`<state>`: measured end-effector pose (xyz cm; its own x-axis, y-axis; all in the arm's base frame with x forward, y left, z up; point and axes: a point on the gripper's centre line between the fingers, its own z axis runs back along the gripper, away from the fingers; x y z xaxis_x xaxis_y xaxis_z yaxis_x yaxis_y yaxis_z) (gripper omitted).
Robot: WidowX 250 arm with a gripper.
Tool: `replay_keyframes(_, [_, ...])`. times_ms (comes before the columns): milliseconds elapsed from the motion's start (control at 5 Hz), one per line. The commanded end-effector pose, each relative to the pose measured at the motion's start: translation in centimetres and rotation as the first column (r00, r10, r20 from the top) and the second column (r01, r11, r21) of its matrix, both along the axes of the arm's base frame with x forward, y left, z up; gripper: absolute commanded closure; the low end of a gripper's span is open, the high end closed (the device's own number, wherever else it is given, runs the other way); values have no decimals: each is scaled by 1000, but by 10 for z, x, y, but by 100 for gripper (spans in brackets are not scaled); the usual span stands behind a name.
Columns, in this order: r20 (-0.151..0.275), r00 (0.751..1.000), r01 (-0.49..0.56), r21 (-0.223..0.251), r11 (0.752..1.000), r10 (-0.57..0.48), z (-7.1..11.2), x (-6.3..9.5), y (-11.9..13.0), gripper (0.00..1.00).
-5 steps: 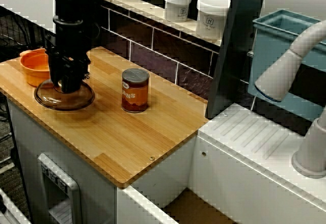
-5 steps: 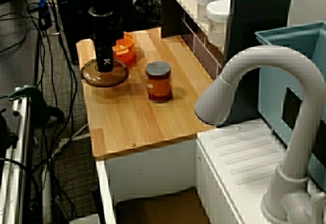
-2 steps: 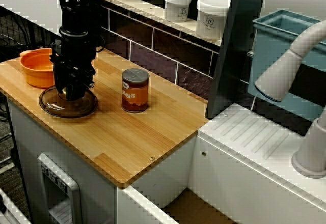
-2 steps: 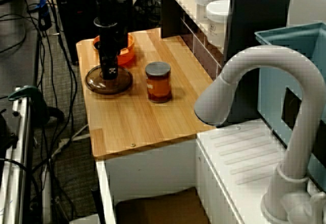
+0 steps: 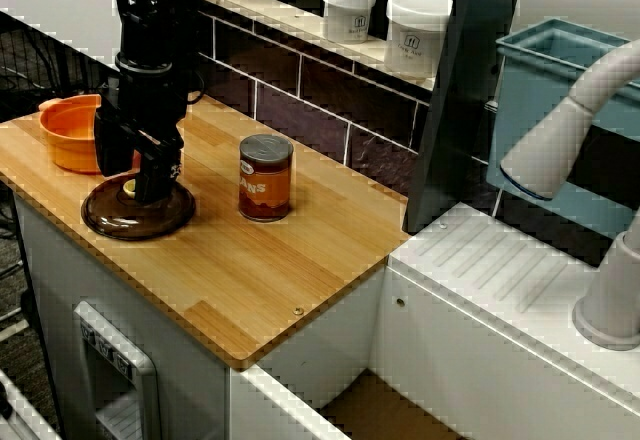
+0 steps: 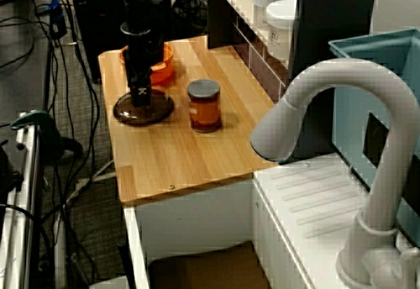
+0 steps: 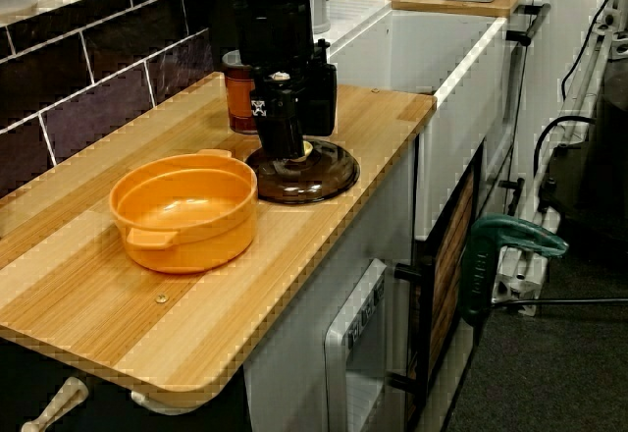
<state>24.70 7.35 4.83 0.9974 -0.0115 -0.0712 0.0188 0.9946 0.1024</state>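
In the view across the worktop toward the tiled wall, a round lid (image 5: 150, 222) of dark brown glass is seen lying flat on the wooden worktop (image 5: 250, 270), near its left front edge, with a small pale knob (image 5: 128, 188) at its centre. The black arm (image 5: 150, 50) is lowered over the lid and its jaws are spread apart, one finger (image 5: 155, 165) to the right of the knob and the other to its left; nothing is gripped between them. An orange bowl (image 5: 65, 140) is placed just beyond the lid on the far left, and a can (image 5: 265, 178) with a grey top stands to the right, apart from the lid. In the view from behind the tap, the lid (image 6: 156, 109) is shown flat at the far left of the worktop, just beside the bowl (image 6: 162, 70), with the can (image 6: 204, 105) close on its right; the spread of the jaws cannot be judged here. In the view along the worktop from the bowl's end, the lid (image 7: 316, 181) lies to the right of and beyond the bowl (image 7: 184, 211), near the worktop's right edge. The jaws are seen parted, the nearer finger (image 7: 282, 133) resting on or just above the glass beside the knob (image 7: 306, 147), which is left free.
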Motion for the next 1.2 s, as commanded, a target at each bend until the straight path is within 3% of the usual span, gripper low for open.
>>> replay_keyframes(0, [57,975,212,49,976,-214,27,12,11,0])
replay_keyframes(200, [2,892,450,75,890,-451,36,28,9,0])
replay_keyframes(400, [-12,753,657,66,751,-658,38,38,2,0])
replay_keyframes(600, [27,568,823,-22,568,-822,41,36,-2,0])
replay_keyframes(800, [69,434,900,-69,430,-898,43,37,-1,0])
replay_keyframes(1000, [110,458,889,-76,452,-882,44,44,4,0])
